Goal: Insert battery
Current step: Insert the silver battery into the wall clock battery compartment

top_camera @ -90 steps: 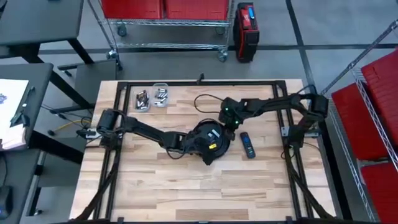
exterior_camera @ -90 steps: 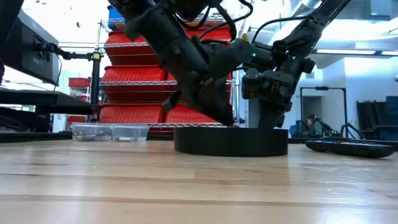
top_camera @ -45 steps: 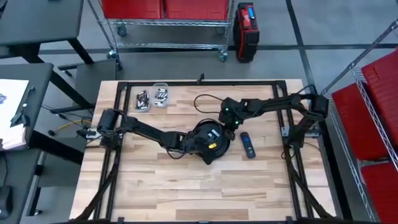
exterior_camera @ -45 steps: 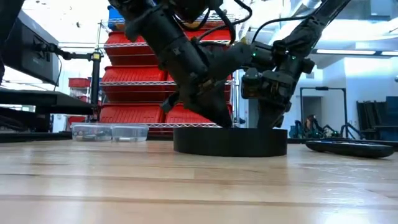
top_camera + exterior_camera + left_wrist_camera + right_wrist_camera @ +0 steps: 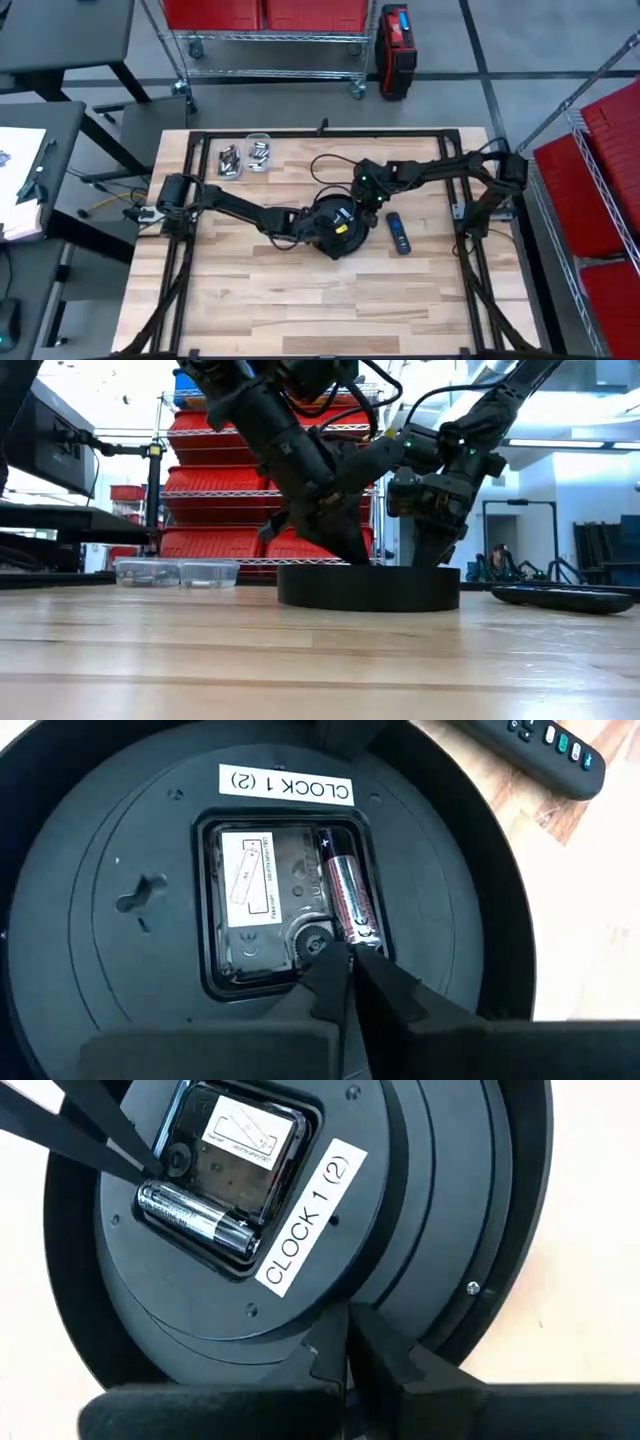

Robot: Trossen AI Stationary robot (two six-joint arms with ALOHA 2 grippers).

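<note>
A round black clock (image 5: 322, 235) lies face down on the table; its back carries a label "CLOCK 1 (2)" (image 5: 287, 785). A battery (image 5: 344, 890) lies in the compartment at the clock's middle, beside a small round knob (image 5: 313, 942). My left gripper (image 5: 347, 958) is shut, its tips at the battery's end next to that knob. My right gripper (image 5: 346, 1320) is shut too and stands on the clock's back near the rim, just outside the label (image 5: 302, 1230). In the right wrist view the battery (image 5: 195, 1222) shows with the left arm's fingers (image 5: 95, 1130) reaching to it. My left gripper touches the battery's end (image 5: 362, 934) with its shut fingertips, slanting down from the table's left side. The fingers run roughly along the battery. The battery lies flat in the compartment. My right gripper presses its shut fingertips down on the clock's back, on the stepped ring (image 5: 330, 1302) between label and rim. It slants down from the table's far right. The clock lies flat on the table.
A dark remote control (image 5: 398, 232) lies on the table just right of the clock. Two clear boxes (image 5: 245, 156) with several batteries stand at the far left. A cable (image 5: 330, 160) loops behind the clock.
My left gripper has edged a little toward the table's left edge, its shut tips staying at the battery's end. My right gripper has kept its place on the clock's back.
</note>
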